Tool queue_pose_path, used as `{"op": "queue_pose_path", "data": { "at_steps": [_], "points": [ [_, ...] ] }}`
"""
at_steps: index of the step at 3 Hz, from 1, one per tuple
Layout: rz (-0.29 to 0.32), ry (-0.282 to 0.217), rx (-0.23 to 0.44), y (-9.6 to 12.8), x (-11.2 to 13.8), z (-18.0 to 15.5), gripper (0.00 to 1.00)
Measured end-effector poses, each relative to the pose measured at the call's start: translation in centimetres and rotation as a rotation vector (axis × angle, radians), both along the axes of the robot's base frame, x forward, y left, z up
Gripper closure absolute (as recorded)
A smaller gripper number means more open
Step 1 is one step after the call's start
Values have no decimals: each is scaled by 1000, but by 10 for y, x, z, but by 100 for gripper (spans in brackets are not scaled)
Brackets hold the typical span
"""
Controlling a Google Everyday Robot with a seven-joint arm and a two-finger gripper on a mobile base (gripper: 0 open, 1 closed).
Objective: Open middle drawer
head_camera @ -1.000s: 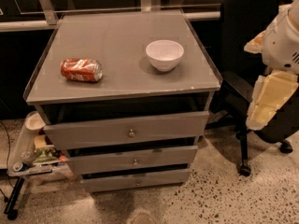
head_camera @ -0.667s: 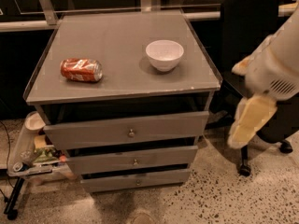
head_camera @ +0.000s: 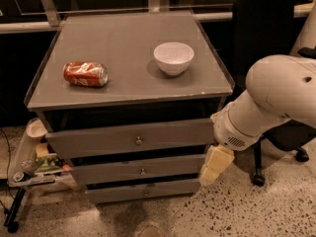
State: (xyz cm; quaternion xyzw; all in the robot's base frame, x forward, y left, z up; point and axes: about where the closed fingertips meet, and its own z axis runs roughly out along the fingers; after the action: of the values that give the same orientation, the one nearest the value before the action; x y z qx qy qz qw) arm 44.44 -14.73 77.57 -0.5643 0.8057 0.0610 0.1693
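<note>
In the camera view a grey cabinet [head_camera: 128, 38] stands on a speckled floor [head_camera: 256, 214], with three grey drawers stacked under its flat top. On the top a red soda can [head_camera: 85, 74] lies on its side, and a white bowl [head_camera: 173, 57] stands upright at about 3 o'clock from it, well apart. The middle drawer [head_camera: 108, 174] is the second front down, between the taller top drawer [head_camera: 89, 142] and the shorter bottom drawer [head_camera: 118, 194]. Its small round knob [head_camera: 142, 171] sits at the centre of the front, and the drawer looks pushed in. The robot's white arm [head_camera: 276, 95] comes in from 3 o'clock and bends down toward the cabinet's right side. The cream-coloured gripper [head_camera: 213, 168] hangs at its end, pointing toward 7 o'clock. It is at 3 o'clock from the knob, right at the right-hand end of the middle drawer's front — whether it touches the front cannot be told. The gripper is open, and nothing shows in its hold. A black office chair [head_camera: 261, 28] stands at 2 o'clock behind the arm, and a low rack of odds and ends [head_camera: 34, 164] sits at 9 o'clock of the drawers.
</note>
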Motion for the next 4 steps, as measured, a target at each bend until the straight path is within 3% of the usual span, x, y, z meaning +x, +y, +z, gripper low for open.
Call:
{"op": "queue_pose_path", "data": {
  "at_steps": [2, 4],
  "points": [
    [-3, 9, -14, 1, 1, -20, 0],
    [-11, -9, -33, 6, 32, -112, 0]
  ]
}}
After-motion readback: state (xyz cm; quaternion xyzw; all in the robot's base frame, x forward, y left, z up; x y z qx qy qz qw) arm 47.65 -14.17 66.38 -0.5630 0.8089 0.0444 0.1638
